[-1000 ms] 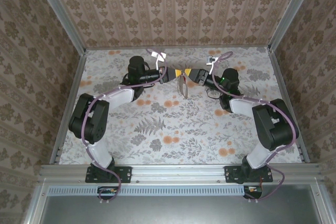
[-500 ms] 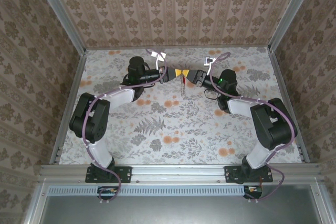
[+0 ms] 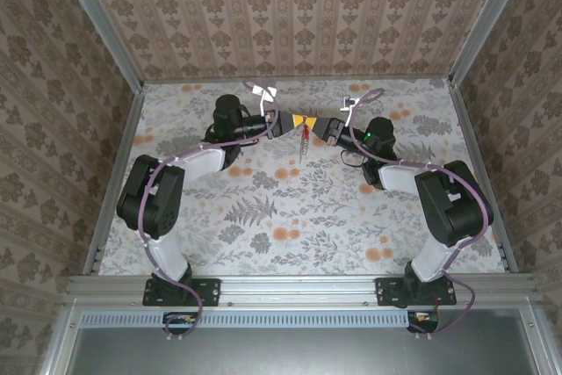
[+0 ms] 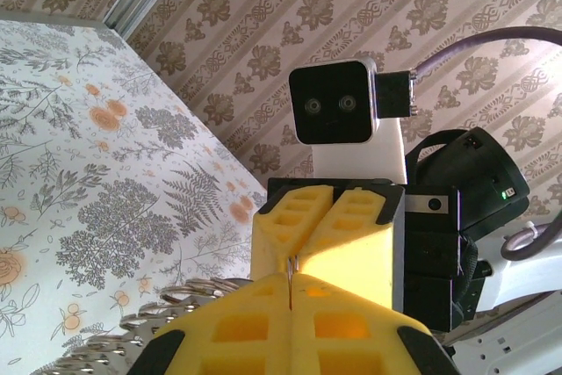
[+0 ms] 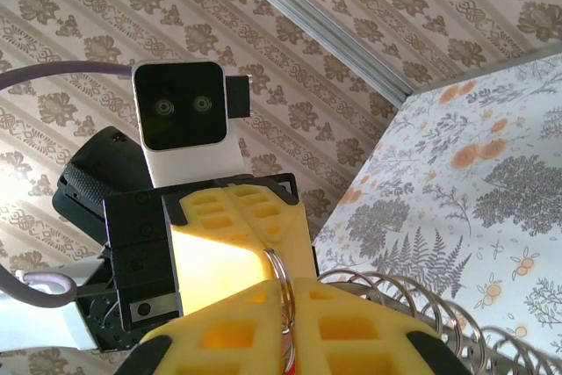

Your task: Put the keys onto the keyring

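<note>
The left gripper is pressing its yellow fingers together on a thin metal edge of the ring. The right gripper, facing it tip to tip, is closing around the same ring from the other side. The red key is hanging just below the meeting fingertips. A coil of wire loops is trailing down beside the ring. Both arms are reaching to the middle of the table's far edge, close under the back wall. The patterned surface is stretching wide toward the near edge and out to both side edges.
</note>
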You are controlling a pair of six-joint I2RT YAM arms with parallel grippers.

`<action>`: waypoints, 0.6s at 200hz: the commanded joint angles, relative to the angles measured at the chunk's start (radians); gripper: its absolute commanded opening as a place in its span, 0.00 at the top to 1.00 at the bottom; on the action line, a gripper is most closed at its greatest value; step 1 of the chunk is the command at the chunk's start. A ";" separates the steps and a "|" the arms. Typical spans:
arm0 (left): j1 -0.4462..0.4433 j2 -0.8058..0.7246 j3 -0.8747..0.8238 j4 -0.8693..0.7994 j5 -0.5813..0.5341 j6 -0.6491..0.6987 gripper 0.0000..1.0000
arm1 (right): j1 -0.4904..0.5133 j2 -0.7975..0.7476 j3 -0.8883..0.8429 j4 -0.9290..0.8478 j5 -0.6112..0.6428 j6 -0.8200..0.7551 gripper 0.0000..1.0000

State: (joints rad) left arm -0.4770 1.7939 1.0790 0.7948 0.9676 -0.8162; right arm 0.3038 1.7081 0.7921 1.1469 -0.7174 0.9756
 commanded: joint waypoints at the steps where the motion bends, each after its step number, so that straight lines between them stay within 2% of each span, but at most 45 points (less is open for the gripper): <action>1: 0.005 0.010 -0.003 0.058 0.000 -0.011 1.00 | 0.008 0.009 0.016 0.057 -0.021 0.010 0.91; 11: 0.005 0.011 -0.002 0.060 0.000 -0.012 1.00 | 0.007 0.011 0.020 0.061 -0.021 0.014 0.96; 21: 0.005 0.012 -0.003 0.061 0.002 -0.012 1.00 | 0.007 0.011 0.022 0.065 -0.021 0.015 0.95; 27: 0.005 0.013 -0.004 0.063 0.002 -0.013 1.00 | 0.007 0.012 0.025 0.066 -0.020 0.017 0.91; 38: 0.005 0.013 -0.004 0.063 0.003 -0.014 1.00 | 0.007 0.015 0.028 0.063 -0.016 0.019 0.77; 47: 0.005 0.013 -0.004 0.066 0.005 -0.016 1.00 | 0.007 0.016 0.031 0.062 -0.014 0.020 0.75; 60: 0.005 0.013 -0.004 0.068 0.006 -0.018 1.00 | 0.007 0.023 0.036 0.064 -0.011 0.021 0.78; 103: 0.004 0.012 -0.006 0.070 0.007 -0.018 1.00 | 0.007 0.041 0.041 0.082 -0.015 0.032 1.00; 120: 0.005 0.012 -0.007 0.072 0.007 -0.018 1.00 | 0.005 0.041 0.041 0.083 -0.017 0.029 1.00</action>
State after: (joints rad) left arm -0.4721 1.8000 1.0752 0.8162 0.9642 -0.8238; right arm 0.3058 1.7348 0.8036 1.1786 -0.7177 1.0027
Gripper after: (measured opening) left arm 0.054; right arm 0.067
